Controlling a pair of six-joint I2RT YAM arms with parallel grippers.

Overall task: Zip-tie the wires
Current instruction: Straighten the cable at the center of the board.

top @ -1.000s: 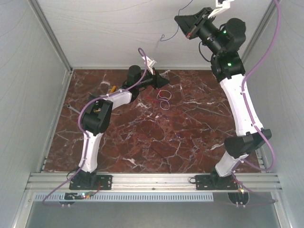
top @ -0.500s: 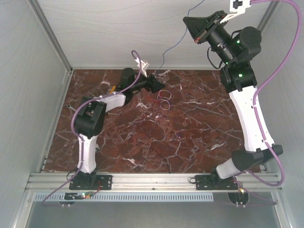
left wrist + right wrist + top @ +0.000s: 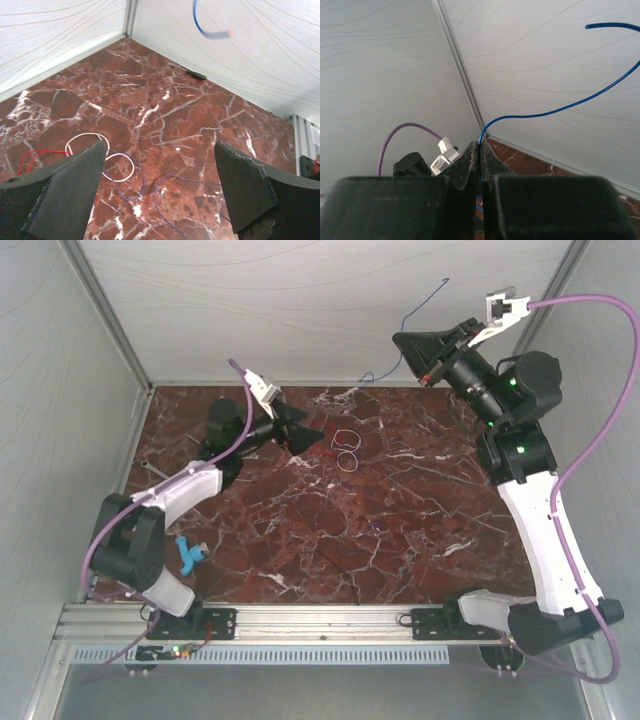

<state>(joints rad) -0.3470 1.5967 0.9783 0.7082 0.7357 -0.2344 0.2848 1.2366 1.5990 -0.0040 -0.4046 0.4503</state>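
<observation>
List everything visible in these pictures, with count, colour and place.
wire tangle: one, red, white and purple, far middle of the table
blue wire: one, blue, in the air, in the right claw
small blue object: one, blue, on the table beside the left arm
small black piece: one, black, on the table near the right wall
table: one, red-brown marble, under everything
left claw: one, black, open near the tangle
right claw: one, black, shut on the blue wire

Glossy red-brown marble-patterned tabletop point(image 3: 300, 530); matt white, faintly lined wall panels point(image 3: 250, 310); silvery ridged metal rail point(image 3: 320, 618) at bottom. Matt black, rough-edged fingers point(image 3: 70, 195) on the left gripper point(image 3: 160, 150); smooth-sheathed thin blue wire point(image 3: 214, 35).
</observation>
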